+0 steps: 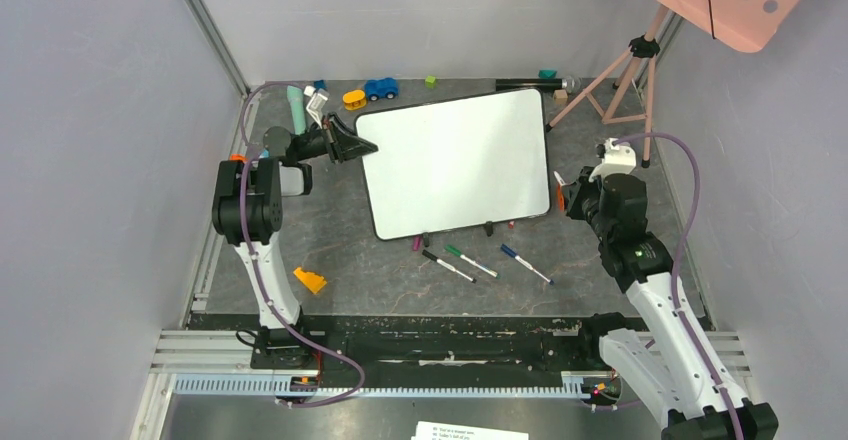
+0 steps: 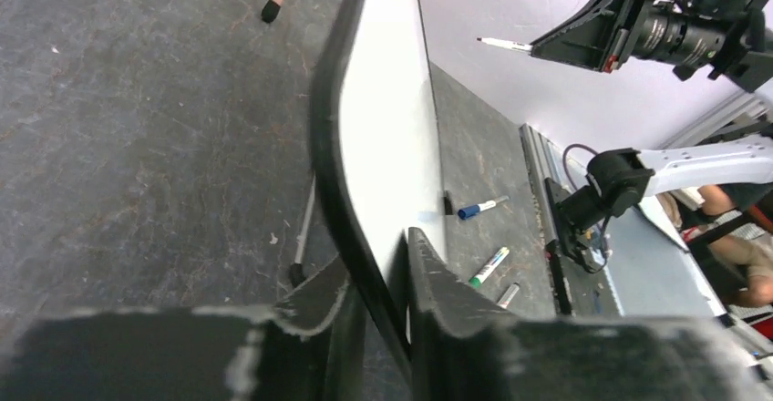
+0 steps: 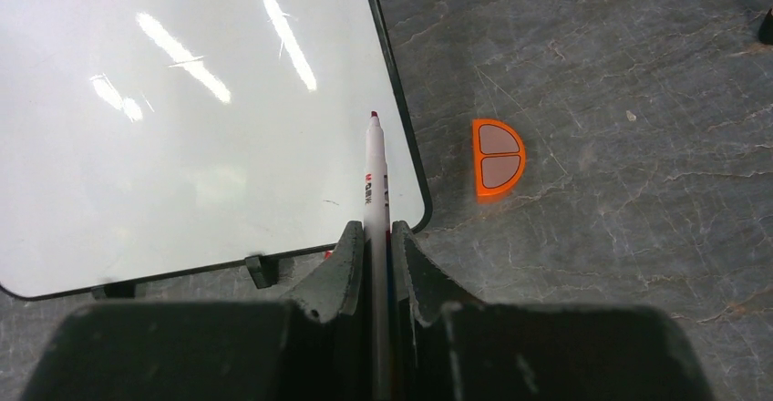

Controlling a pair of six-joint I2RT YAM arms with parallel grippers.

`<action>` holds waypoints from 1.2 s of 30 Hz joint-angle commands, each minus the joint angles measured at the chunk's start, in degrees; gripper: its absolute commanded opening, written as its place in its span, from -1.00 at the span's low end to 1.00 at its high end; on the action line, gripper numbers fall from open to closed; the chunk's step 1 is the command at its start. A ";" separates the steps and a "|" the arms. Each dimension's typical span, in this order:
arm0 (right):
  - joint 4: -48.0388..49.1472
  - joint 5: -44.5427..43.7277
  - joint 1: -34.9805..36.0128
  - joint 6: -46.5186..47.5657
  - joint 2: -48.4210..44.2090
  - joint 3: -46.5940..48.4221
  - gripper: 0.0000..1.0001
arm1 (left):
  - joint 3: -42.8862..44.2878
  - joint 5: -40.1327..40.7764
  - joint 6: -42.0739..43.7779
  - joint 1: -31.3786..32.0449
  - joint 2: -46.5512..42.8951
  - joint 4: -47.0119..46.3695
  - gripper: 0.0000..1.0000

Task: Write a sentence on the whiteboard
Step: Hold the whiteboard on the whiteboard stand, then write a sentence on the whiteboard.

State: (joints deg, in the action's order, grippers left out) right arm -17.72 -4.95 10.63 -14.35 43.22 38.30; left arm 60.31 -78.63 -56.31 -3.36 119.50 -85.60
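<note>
1. Top external: the whiteboard (image 1: 455, 165) is up off the tabletop (image 1: 330, 240) between the two claws.
2. The left claw (image 2: 378, 253) straddles its edge, one finger on each face. Whether they squeeze it, I cannot tell.
3. The right claw (image 3: 374, 237) is pinching a marker (image 3: 376, 173), whose red tip is ahead, just inside the board's frame.
4. An orange half-round piece (image 3: 498, 158) lies right of that claw.

Dark stone-patterned table (image 1: 320, 245): whiteboard (image 1: 455, 165), markers (image 1: 472, 262)
</note>
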 commanded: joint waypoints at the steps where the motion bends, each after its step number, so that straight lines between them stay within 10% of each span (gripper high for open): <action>1: 1.32 0.16 -0.17 0.84 0.67 2.67 -1.00 | 2.26 -0.80 -0.55 -0.34 0.78 -3.61 -0.71; 5: 1.52 0.54 -0.17 0.76 1.65 3.53 -1.00 | 3.11 -1.34 -1.26 -0.10 1.31 -3.61 -0.95; 28: 1.76 -0.59 -0.18 0.85 -0.44 1.99 -1.00 | -3.89 1.82 6.16 -0.40 -3.87 -2.27 -0.96; 32: 1.74 -0.53 -0.16 0.81 -0.70 1.86 -1.00 | -6.64 4.94 15.51 -0.73 -7.74 8.45 -0.96; 36: 1.92 -0.50 -0.17 0.80 -0.91 1.72 -1.00 | -9.13 12.88 40.01 0.82 -16.62 38.39 -0.96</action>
State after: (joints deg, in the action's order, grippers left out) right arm -17.65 -4.93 10.63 -14.33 43.20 39.24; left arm 53.04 -73.76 -51.83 -3.95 110.93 -70.43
